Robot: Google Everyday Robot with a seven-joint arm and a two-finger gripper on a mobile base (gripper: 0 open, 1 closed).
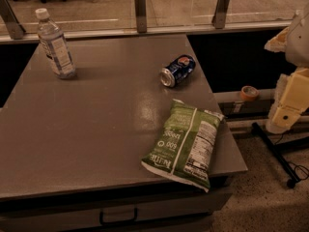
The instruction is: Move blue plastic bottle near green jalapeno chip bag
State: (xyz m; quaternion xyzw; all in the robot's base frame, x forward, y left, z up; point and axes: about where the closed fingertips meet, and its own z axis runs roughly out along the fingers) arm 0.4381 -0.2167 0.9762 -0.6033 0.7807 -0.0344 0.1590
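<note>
Chip bag (186, 144) front; bottle (56, 45) upright, cap up, far-left; jaws right edge, state unclear.

The blue plastic bottle (55, 45) has a clear body, a white screw cap and a pale label. It stands upright, capped, at the far left corner of the counter (96, 129). The green jalapeno chip bag (185, 143) is large and crinkly, with a white stripe and a white nutrition panel. It lies flat at the near right corner, its lower end overhanging the front edge. The two items are well apart. My claw (289, 98) sits at the right of the view, off the counter, touching neither.
</note>
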